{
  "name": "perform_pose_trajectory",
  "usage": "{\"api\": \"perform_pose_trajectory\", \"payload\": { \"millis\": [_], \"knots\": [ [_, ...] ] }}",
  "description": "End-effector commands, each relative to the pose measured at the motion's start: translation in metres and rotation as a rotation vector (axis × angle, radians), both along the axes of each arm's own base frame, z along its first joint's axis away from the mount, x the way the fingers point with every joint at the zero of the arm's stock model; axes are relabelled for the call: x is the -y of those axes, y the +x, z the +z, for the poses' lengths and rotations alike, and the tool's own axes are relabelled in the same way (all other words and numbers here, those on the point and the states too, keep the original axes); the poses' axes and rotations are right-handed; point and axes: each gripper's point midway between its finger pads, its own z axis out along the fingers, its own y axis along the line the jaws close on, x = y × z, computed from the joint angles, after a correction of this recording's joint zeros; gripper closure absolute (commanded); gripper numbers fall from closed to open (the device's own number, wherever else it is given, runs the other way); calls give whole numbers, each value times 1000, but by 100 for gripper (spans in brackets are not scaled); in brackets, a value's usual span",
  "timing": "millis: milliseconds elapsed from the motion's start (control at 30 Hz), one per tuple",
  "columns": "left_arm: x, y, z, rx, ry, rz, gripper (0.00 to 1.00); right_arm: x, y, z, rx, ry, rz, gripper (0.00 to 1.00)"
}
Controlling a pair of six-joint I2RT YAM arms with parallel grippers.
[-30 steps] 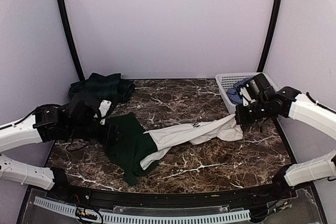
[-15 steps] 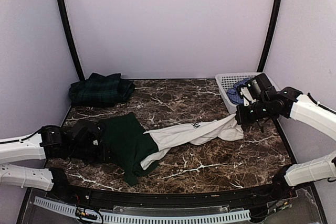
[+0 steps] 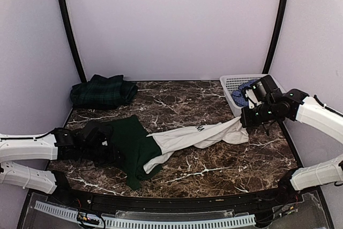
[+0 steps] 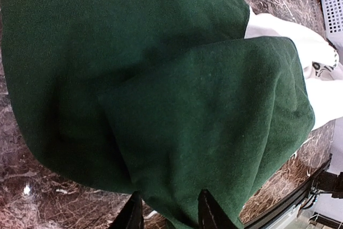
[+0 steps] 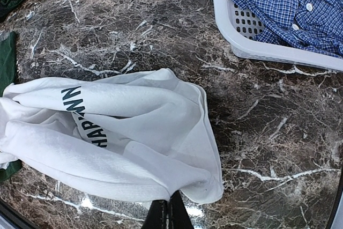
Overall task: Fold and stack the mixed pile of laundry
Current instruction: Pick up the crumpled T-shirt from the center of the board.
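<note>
Right pincer (image 5: 167, 208) pinching white garment (image 5: 123, 143) — three garments (image 3: 102, 90) (image 3: 131, 143) (image 3: 244, 95), seemingly

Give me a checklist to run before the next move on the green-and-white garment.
1. Right gripper shut on the white hem: ok.
2. Left gripper clamped on the green cloth: cannot tell; the cloth lies between its fingers, but contact is not clear.
3. Both parts lying flat: not ok; the green cloth is doubled over and the white part is bunched.
4. Plaid garment out of the way, in the far left corner: ok.
5. Check shirt contained in the basket: ok.
</note>
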Motion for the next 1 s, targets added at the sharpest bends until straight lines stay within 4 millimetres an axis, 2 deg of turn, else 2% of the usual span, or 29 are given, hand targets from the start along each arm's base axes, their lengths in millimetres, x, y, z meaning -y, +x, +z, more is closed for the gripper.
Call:
{"api": "perform_pose_trajectory", "payload": {
  "millis": [0, 167, 333, 500, 767, 967],
  "knots": [
    [0, 2, -9, -18, -29, 16, 66, 0, 3, 2, 16, 7, -2, 100],
    [-8, 6, -18, -27, -27, 51, 68, 0, 3, 1, 14, 3, -2, 100],
    [-4, 11, -21, -18, -50, 52, 68, 0, 3, 0, 10, 0, -1, 100],
    [-3, 15, -28, -14, -73, 70, 66, 0, 4, -1, 9, -2, -1, 100],
    [-3, 21, -28, 20, -104, 91, 61, 0, 4, -4, 0, -7, 1, 100],
    [2, 26, -27, 44, -129, 89, 68, 0, 4, -4, -1, -10, 0, 100]
  ]
}}
